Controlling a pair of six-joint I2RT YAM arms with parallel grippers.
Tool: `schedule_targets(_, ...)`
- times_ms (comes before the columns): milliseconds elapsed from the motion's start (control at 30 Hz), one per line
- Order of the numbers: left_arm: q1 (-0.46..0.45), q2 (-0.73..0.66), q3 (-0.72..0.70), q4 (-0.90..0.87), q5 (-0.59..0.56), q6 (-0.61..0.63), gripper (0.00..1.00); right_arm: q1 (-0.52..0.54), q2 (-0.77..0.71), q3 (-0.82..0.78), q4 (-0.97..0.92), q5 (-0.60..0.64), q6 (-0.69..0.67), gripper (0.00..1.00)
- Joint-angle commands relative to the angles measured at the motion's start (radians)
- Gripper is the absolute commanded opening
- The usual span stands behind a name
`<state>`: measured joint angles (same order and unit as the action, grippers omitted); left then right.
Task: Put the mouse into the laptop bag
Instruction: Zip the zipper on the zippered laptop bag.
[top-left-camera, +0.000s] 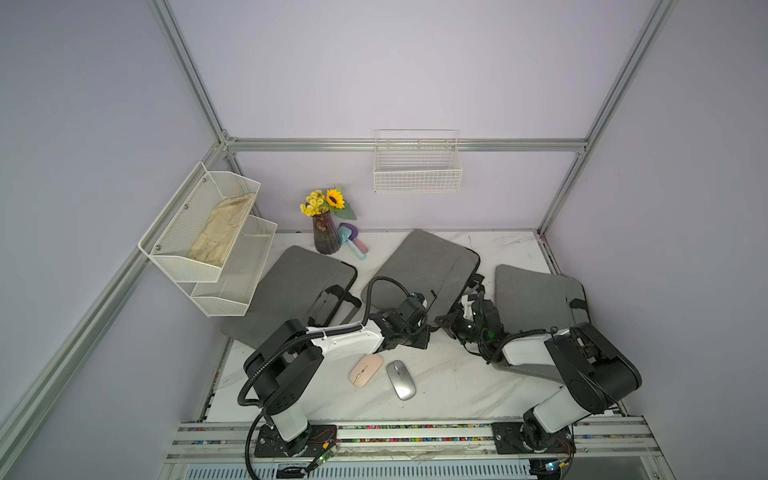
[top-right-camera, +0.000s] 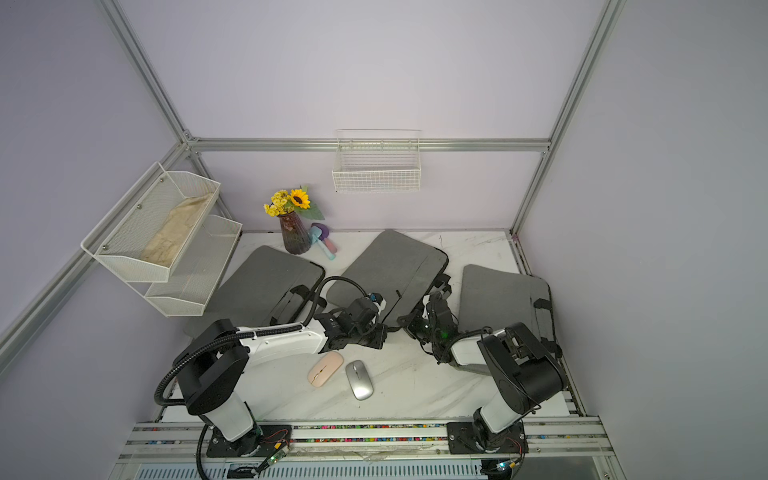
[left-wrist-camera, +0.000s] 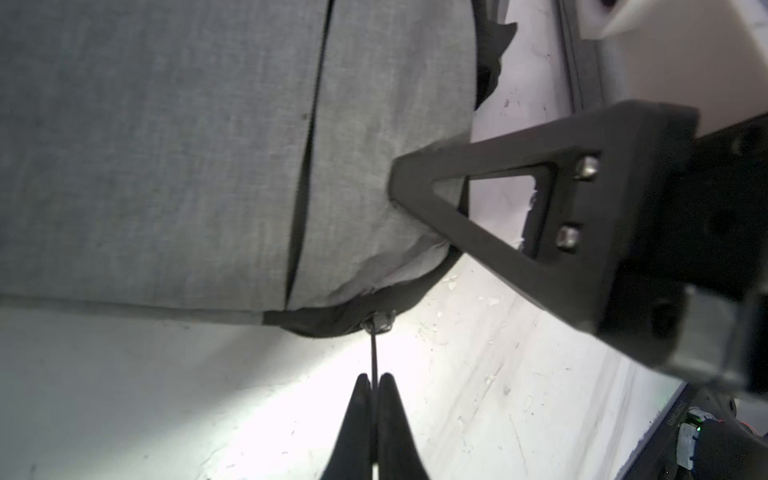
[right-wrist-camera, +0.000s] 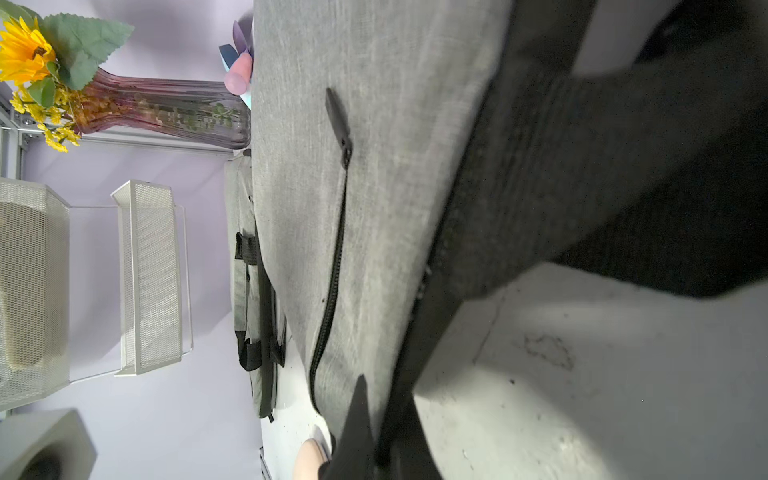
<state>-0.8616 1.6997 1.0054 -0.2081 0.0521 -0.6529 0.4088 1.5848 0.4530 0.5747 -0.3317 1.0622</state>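
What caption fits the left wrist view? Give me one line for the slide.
Left gripper, jaws shut, pinches the zipper pull of the grey laptop bag at its corner.

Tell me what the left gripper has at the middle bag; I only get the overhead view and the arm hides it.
Observer: Left wrist view shows the left gripper shut on the thin zipper pull at the corner of the middle laptop bag.
Operator: Report the right gripper.
Observer: Shut, apparently pinching the bag's edge by that corner; one of its fingers lies on the grey fabric.
Operator: Check the front pocket.
Observer: Right wrist view shows its front zipper looking closed.
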Motion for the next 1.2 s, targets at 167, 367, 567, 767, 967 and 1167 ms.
schedule_targets(167,0.026,-0.014,-0.040,-0.018,-0.028,0.019,0.00,-0.031,-0.015,0.034,-0.051,0.056,-0.043,0.00)
schedule_targets(367,0.039,0.011,-0.058,-0.113,-0.130,-0.003,0.00,-0.049,-0.070,0.065,-0.119,0.067,-0.066,0.00)
schedule_targets(567,0.077,0.001,-0.100,-0.123,-0.165,-0.022,0.00,-0.060,-0.116,0.065,-0.152,0.074,-0.079,0.00)
schedule_targets(767,0.111,0.006,-0.067,-0.108,-0.117,-0.009,0.00,-0.059,-0.113,0.065,-0.173,0.088,-0.094,0.00)
schedule_targets(967,0.076,0.059,0.048,-0.098,-0.077,0.012,0.00,-0.088,-0.070,0.101,-0.214,0.130,-0.110,0.40)
schedule_targets(1167,0.088,0.193,0.227,-0.132,-0.063,0.006,0.00,-0.098,-0.160,0.127,-0.344,0.207,-0.141,0.73)
